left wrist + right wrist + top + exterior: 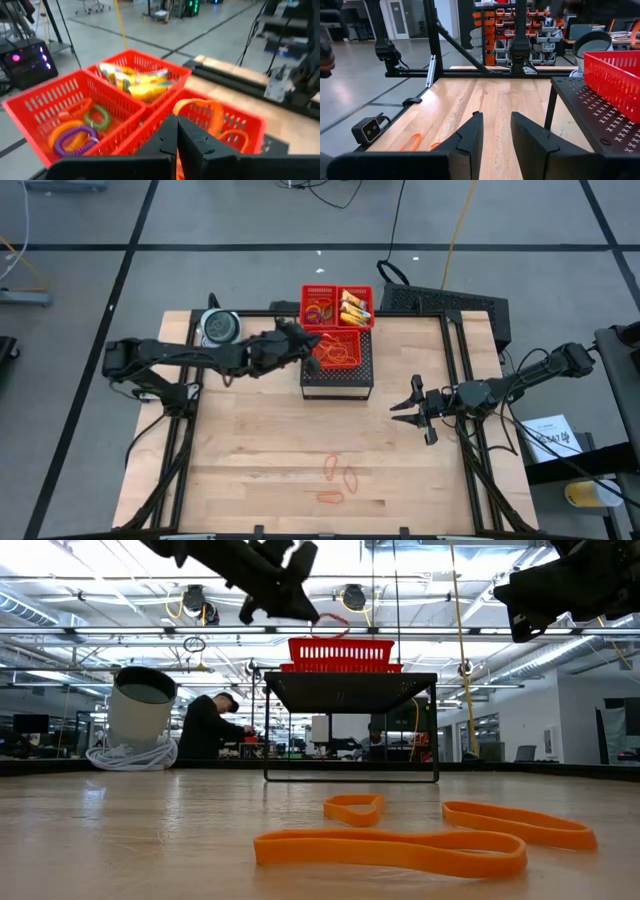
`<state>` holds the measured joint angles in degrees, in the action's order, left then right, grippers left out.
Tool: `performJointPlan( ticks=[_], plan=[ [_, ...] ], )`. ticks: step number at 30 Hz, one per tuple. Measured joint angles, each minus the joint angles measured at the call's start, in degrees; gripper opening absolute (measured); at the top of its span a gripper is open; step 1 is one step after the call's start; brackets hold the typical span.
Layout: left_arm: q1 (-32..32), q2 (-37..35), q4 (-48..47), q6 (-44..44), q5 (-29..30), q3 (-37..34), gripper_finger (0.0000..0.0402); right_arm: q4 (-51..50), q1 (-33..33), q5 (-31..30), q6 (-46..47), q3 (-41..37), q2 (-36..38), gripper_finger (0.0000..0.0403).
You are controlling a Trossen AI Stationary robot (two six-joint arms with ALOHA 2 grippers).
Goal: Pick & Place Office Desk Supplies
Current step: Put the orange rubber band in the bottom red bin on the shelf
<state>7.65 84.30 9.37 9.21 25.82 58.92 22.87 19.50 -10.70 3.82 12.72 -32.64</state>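
From the high view, the left gripper (312, 340) is reaching rightward over the red mesh baskets (338, 326) on the black perforated stand (337, 380) at the far side of the wooden bench (260, 450). Three thin orange rubber bands (338, 477) are lying loose near the front edge. The right gripper (408, 406) is hovering right of the stand, well apart from them.

Low view now: the flat orange rubber bands (400, 848) are lying limp on the wood. I judge them featherlight, floppy and stretchy, best pinched across one strand. The left gripper (283, 602) is hanging high above the baskets (340, 652), a thin orange loop dangling just under it.

From the left wrist view, its fingers (176, 137) are clenched together over the nearer basket, and an orange loop (200, 107) is arching right in front of them; it looks pinched there, though the contact is hidden. Coiled rings (80, 132) and yellow packets (140, 82) are sitting in the farther compartments.

Right wrist view: fingers (470, 135) are standing slightly parted, empty, pointing level across the bench, with orange bands (411, 142) lying below.
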Motion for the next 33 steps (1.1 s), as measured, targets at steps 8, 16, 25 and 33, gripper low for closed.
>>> performJointPlan(
  ticks=[8,16,25,33],
  plan=[
    [0.03,2.62,-0.66,1.85,-0.74,0.02,0.0004,-0.02,0.01,0.2,-0.01,0.01,-0.02,0.0089],
    [-0.06,2.68,-0.68,1.82,-0.76,0.02,0.0028,-0.02,-0.01,0.2,-0.01,-0.01,-0.01,0.0089],
    [-0.06,2.68,-0.73,1.82,-0.76,0.02,0.0033,-0.02,0.01,0.2,0.01,-0.01,0.0,0.0089],
    [-0.81,2.68,-0.67,1.43,-0.43,0.02,0.0106,-0.02,-0.01,0.2,-0.01,-0.01,0.0,0.0089]
  ],
)
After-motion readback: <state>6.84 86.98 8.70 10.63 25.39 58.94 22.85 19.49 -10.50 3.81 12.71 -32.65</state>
